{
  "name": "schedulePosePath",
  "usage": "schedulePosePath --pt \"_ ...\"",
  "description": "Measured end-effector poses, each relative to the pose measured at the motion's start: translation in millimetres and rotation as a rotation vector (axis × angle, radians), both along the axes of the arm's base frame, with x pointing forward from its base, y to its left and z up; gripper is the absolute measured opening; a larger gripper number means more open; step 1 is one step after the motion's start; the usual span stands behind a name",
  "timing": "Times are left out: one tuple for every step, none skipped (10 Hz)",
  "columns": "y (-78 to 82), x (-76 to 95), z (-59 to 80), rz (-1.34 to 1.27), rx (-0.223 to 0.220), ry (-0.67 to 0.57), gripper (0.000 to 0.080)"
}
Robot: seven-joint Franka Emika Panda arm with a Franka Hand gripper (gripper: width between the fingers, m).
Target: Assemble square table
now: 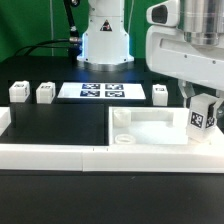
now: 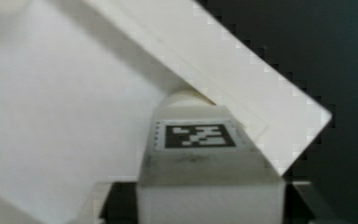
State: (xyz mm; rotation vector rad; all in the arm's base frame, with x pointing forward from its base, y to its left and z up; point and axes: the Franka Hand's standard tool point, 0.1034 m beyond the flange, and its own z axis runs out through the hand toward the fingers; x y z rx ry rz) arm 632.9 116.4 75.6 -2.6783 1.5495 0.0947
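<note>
The square table top [image 1: 150, 128], a white tray with corner holes, lies at the exterior view's right against the border wall. My gripper [image 1: 199, 103] is shut on one white tagged leg [image 1: 203, 116] and holds it over the top's right corner. In the wrist view the leg [image 2: 197, 140] stands between my fingers [image 2: 123, 203], its tag facing the camera and its tip at the top's edge [image 2: 87, 90]. Three more legs stand at the back: two on the left [image 1: 17, 92] [image 1: 45, 92] and one on the right [image 1: 160, 94].
The marker board [image 1: 100, 91] lies at the back centre, in front of the robot base [image 1: 105, 40]. The long low white border wall [image 1: 50, 152] runs along the front, with a short upright end at the left [image 1: 4, 122].
</note>
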Motion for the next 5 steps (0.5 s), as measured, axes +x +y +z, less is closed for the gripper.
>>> schedulePosePath --pt "-1.0 0.5 -0.3 -0.12 0.006 0.012 0.029" --pt "-1.1 0.5 -0.3 -0.263 0.004 0.02 0.029" --pt "0.4 -0.2 -0.2 -0.28 0.0 0.022 0.029" --pt "-0.1 -0.3 -0.8 -0.277 -0.001 0.022 0.0361" --pt "0.4 -0.6 -1.1 -0.258 0.0 0.021 0.0361"
